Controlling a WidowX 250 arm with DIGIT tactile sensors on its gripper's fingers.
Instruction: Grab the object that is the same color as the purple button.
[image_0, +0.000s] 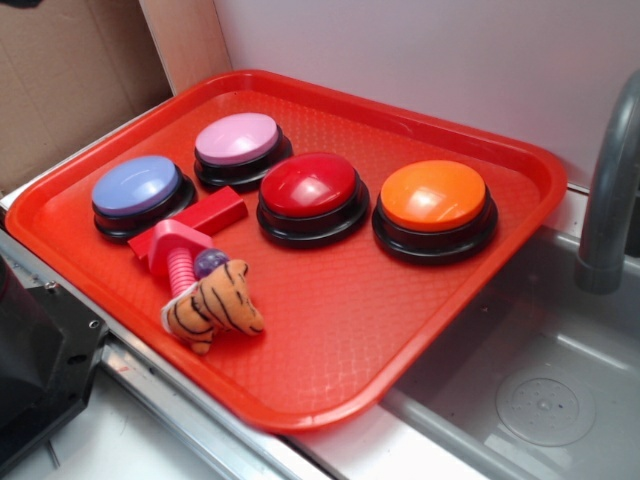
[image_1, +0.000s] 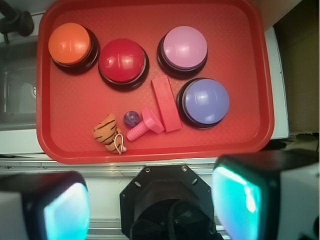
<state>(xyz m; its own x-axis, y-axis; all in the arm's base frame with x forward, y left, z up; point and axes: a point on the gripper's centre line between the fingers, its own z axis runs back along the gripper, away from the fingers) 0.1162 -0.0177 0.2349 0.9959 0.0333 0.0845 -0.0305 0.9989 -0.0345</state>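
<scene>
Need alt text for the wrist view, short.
Top-down view of a red tray holding orange, red, pink and purple buttons, with a small purple ball between a plush tiger and a pink screw; open jaws frame the bottom edge.

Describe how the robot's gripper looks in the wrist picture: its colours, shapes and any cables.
The gripper has two broad, blurred fingers with dark edges, pale outer sides and glossy teal-blue pads. Between them sits a black angular mount with small screws. A dark cable seems to loop below it.
</scene>
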